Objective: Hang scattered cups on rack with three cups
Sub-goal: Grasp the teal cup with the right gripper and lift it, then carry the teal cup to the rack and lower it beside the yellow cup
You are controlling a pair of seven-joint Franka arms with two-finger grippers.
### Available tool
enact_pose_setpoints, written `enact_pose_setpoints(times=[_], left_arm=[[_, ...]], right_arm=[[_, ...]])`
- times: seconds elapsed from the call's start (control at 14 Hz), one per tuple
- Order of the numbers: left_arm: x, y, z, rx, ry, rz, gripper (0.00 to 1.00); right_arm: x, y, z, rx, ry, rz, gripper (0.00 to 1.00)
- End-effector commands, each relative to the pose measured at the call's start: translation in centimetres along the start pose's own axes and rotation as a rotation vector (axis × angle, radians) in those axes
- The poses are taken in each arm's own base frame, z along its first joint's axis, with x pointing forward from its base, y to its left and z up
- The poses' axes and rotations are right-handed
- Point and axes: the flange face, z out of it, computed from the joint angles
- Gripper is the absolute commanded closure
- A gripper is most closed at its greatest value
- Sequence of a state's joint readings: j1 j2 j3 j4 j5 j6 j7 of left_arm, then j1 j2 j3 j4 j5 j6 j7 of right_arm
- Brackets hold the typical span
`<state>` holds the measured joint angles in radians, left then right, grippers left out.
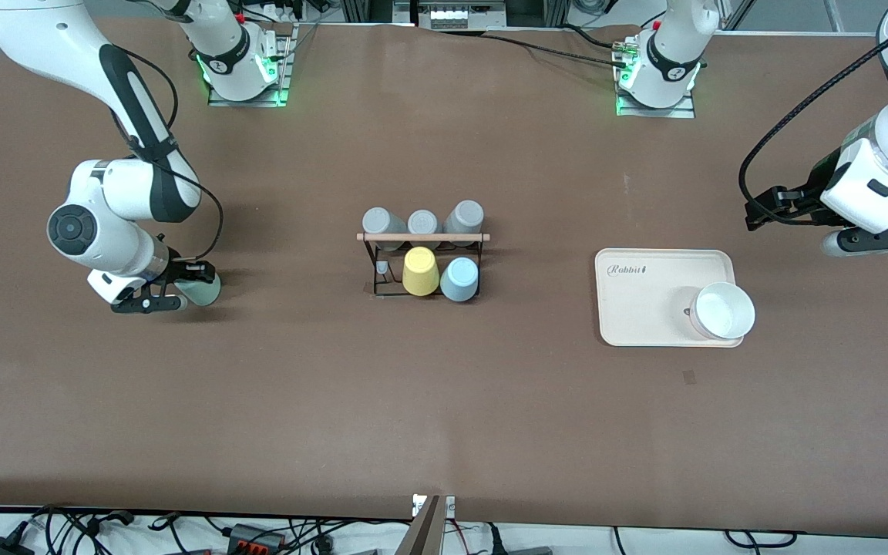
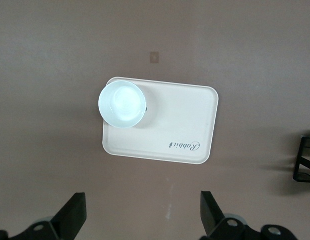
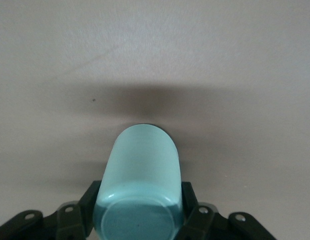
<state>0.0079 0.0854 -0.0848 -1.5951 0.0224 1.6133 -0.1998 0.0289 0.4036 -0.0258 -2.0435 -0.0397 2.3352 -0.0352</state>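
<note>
My right gripper (image 1: 186, 294) is shut on the pale mint-green cup (image 1: 202, 290), which it holds upside down low over the table at the right arm's end. In the right wrist view the fingers (image 3: 90, 199) clamp both sides of the cup (image 3: 142, 165), base toward the camera. The light blue cup (image 1: 459, 279) hangs on the black wire rack (image 1: 373, 266) at the table's middle, under the rack's wooden rod (image 1: 422, 237). My left gripper (image 1: 754, 216) is open and empty over the table, and the left wrist view (image 2: 142, 215) shows a tray with a cup on it.
The rack also carries a yellow tumbler (image 1: 420, 271) and three grey tumblers (image 1: 422, 222). A cream tray (image 1: 644, 297) with a white cup (image 1: 722, 311) on it lies toward the left arm's end; both show in the left wrist view (image 2: 185, 125).
</note>
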Motion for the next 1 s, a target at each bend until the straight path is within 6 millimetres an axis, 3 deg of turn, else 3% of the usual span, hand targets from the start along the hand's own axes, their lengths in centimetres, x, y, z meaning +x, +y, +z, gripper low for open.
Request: enact_pose_setpoints(times=[0.0,0.14,0.29,0.43,0.57,0.64,0.93], left_arm=[[-0.4,0.3,-0.8,0.009,0.013,0.023,0.00],[0.0,-0.7,-0.7,0.003,0.021,0.022,0.00],[-0.4,0.7,-0.9,0.006,0.020,0.032,0.00],[-0.2,0.3,-0.8,0.003,0.024,0.029,0.00],[-0.5,1.4,-1.0,0.003,0.025,0.044,0.00],[-0.7,2.2,-0.9,0.004,0.025,0.058,0.00],[-0.3,1.3,-0.6,0.015,0.026,0.051,0.00]], right_arm=[[2.9,-1.4,-6.3,0.003,-0.028,-0.016,0.81],[4.5,-4.4,-11.1,0.017,-0.017,-0.060,0.81],[5.5,-9.0,-15.7,0.033,0.016,-0.120,0.81],[6.0,-13.9,-18.2,0.079,0.050,-0.143,0.81],[5.6,-18.0,-19.4,0.102,0.063,-0.076,0.81],[4.9,-21.2,-19.6,0.096,0.066,-0.063,0.81],[3.5,-31.5,-19.1,0.097,0.068,0.080,0.81]])
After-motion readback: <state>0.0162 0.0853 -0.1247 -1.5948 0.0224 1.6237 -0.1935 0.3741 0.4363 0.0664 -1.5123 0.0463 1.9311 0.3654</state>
